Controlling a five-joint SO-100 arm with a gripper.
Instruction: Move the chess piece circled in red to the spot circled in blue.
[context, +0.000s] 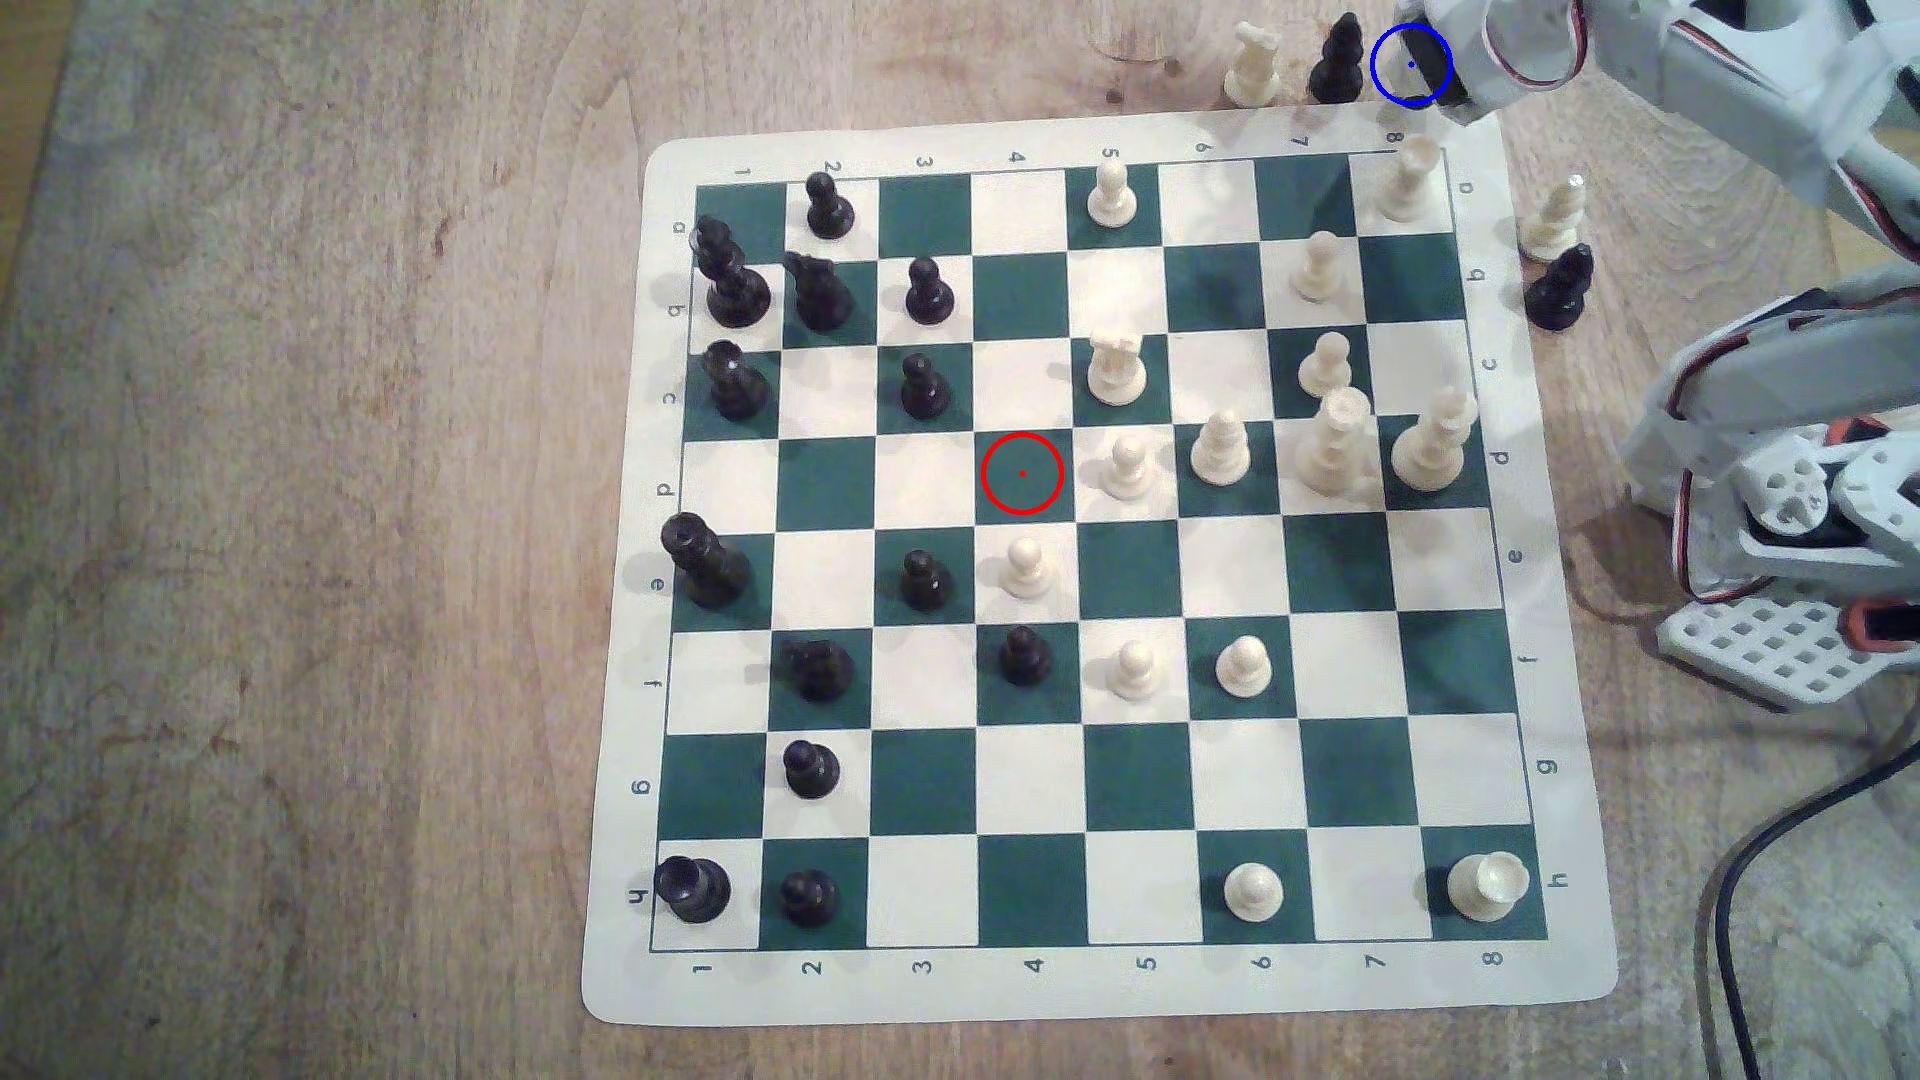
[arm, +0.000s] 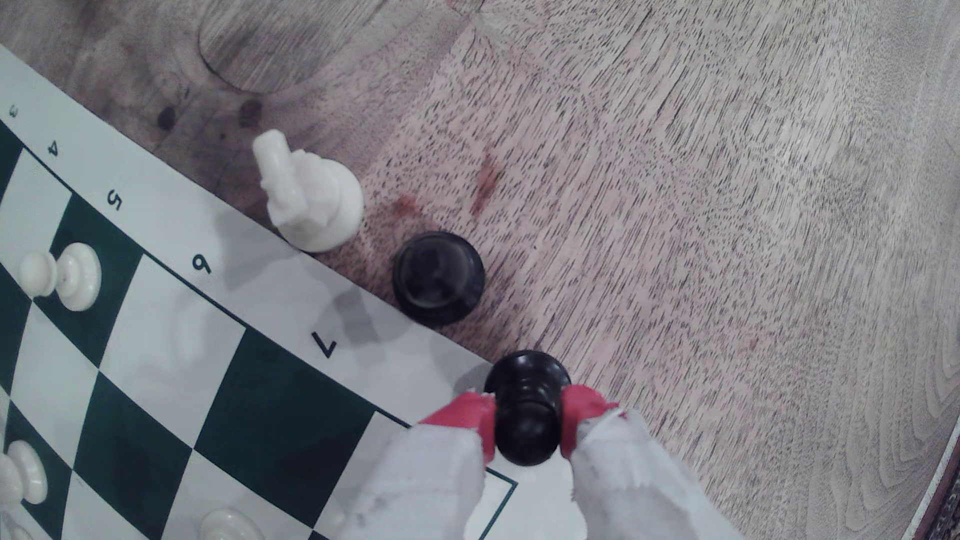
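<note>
Black pawn (arm: 527, 410) pinched in end effector (arm: 524, 426), base half hidden

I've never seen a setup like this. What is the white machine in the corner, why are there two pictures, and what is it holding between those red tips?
The white machine is a small robot arm. One picture looks down from a camera off the arm at a chess mat on a wooden table. The other comes from a camera on the arm's wrist, looking past its gripper. The red-tipped fingers pinch a black pawn at the mat's corner, beside a black bishop and a white knight standing off the mat. The drawn blue ring marks where the pawn goes; the red ring marks a square that is bare.
</note>
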